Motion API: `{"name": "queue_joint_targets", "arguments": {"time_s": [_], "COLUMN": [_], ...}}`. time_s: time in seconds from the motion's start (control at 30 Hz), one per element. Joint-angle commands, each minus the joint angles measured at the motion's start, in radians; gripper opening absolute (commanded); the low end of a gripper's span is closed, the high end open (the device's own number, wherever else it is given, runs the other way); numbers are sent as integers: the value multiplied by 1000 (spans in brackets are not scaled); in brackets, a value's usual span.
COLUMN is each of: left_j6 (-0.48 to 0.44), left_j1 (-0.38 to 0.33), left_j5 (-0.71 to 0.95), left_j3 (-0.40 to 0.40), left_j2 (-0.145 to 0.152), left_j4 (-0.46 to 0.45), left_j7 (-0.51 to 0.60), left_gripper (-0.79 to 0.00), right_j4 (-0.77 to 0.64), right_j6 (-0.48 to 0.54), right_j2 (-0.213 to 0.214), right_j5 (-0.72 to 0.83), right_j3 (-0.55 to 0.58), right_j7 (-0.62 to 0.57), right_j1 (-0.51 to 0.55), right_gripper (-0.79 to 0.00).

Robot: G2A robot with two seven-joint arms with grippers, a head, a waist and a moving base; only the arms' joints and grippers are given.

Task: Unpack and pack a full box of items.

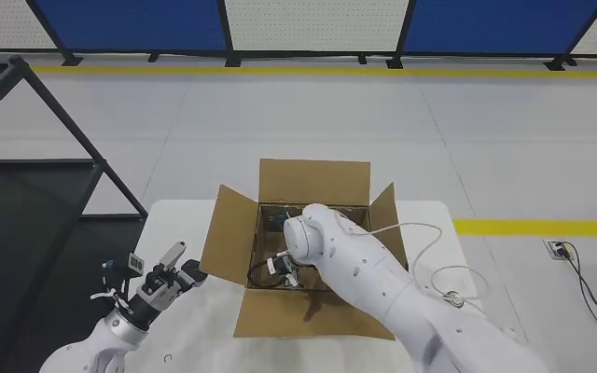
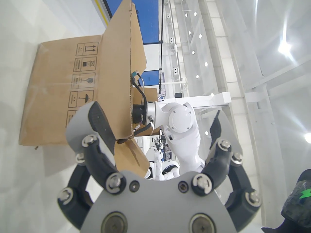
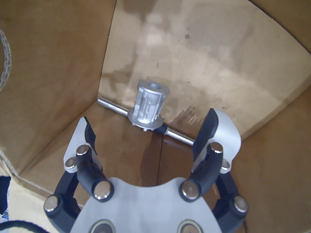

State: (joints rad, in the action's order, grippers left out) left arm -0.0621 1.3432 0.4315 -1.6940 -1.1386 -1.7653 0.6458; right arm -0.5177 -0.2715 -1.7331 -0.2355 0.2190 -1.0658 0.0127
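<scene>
The right arm bends down into the open cardboard box (image 1: pixel 297 328). The right gripper (image 3: pixel 148 132) is spread wide and empty above a toothed metal pulley (image 3: pixel 148 105) and steel rod (image 3: pixel 179 137) on the box floor. The left gripper (image 2: pixel 156 118), also wide open and empty, hovers beside the box.

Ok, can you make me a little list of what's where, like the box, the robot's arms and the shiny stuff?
box: brown cardboard, flaps open, on the white table
inside the box: silver pulley by a metal rod lying along the wall
right arm: down inside the box, jaws open over the pulley, holding nothing
left arm: outside the box, jaws open beside a side flap, holding nothing
</scene>
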Motion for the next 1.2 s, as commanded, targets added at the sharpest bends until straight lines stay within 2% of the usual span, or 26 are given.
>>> {"name": "queue_joint_targets", "arguments": {"time_s": [0.0, 0.4, 0.53, 0.67, 0.9, 1.0, 1.03, 1.07, 1.17], "left_j6": [8, 5, 3, -2, -13, -17, -19, -20, -22], "left_j1": [-4, -13, -14, -13, -4, 0, 2, 3, 7], "left_j5": [-16, -20, -17, -12, -6, -2, -1, 0, 2], "left_j3": [9, 11, 5, -1, -11, -14, -15, -16, -18], "left_j2": [1, 5, 6, 8, 10, 11, 11, 11, 12], "left_j4": [3, 9, 14, 15, 13, 12, 13, 13, 12], "left_j7": [-5, -14, -14, -18, -25, -28, -28, -29, -31], "left_gripper": [0, 0, 0, 0, 0, 0, 0, 0, 0], "right_j4": [27, 169, 204, 235, 281, 295, 299, 304, 318], "right_j6": [1, -5, 14, 22, 42, 46, 47, 49, 52], "right_j2": [-14, -86, -104, -121, -144, -153, -155, -157, -163], "right_j5": [4, -9, -18, -23, -38, -46, -48, -49, -51], "right_j3": [6, 23, 28, 34, 44, 48, 50, 52, 59], "right_j7": [19, 34, 39, 58, 76, 79, 79, 80, 84], "right_j1": [5, 22, 29, 39, 51, 53, 53, 52, 50], "right_gripper": [0, -6, -114, -175, -188, -277, -397, -440, -643]}}
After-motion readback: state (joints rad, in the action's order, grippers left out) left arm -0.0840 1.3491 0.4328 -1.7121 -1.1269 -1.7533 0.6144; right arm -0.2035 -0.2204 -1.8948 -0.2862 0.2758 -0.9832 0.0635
